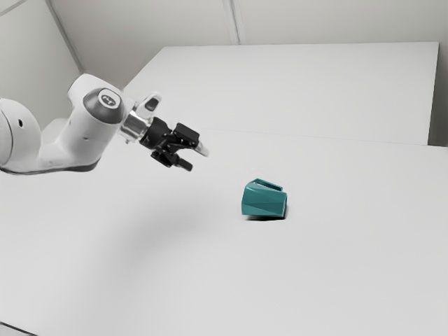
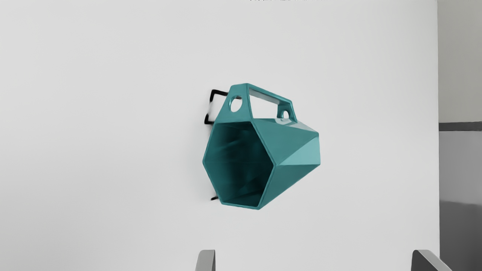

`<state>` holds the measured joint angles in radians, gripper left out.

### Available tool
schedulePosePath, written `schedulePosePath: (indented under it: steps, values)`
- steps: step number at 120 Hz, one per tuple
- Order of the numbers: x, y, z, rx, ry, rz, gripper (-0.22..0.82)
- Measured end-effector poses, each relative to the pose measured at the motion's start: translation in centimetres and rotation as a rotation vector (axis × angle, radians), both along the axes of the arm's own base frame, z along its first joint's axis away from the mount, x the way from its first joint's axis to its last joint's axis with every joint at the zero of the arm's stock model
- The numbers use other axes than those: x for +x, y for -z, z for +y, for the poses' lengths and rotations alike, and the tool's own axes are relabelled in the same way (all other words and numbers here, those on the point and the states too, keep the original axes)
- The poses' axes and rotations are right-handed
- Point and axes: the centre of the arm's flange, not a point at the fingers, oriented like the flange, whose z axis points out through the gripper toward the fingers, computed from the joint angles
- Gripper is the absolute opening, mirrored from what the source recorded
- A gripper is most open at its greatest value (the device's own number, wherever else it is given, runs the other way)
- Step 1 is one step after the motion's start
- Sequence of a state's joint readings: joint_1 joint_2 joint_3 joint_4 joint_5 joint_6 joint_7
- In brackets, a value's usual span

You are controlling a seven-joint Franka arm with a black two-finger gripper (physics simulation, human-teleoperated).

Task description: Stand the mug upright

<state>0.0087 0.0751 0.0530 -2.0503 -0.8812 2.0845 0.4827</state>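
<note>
The gripper (image 1: 195,157) is set with its two fingers (image 2: 206,261) wide apart; nothing is held between them. The fingertips are clear of the mug (image 1: 264,203), which is located well apart, toward the exterior view's right and lower in that view. The mug is teal and faceted, and lies on its side on the pale table (image 1: 350,273). Its hexagonal mouth (image 2: 241,163) faces the gripper side; the narrower base end points away. The handle (image 2: 270,95) is uppermost. The white arm (image 1: 84,136) extends from the exterior view's left.
</note>
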Motion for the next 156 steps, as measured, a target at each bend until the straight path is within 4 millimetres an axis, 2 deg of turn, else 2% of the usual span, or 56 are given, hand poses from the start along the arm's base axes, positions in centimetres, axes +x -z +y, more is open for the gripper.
schedulePosePath:
  steps: [23,66,111,156]
  values:
    - [-0.7,5.1,-0.1,-0.132,-0.008,-0.049,0.56]
    - [-0.3,10.2,-1.1,-0.182,0.081,-0.167,0.56]
    - [-0.2,12.2,-4.2,-0.183,0.194,-0.259,0.56]
    - [0.2,12.8,-7.6,-0.191,0.279,-0.321,0.56]
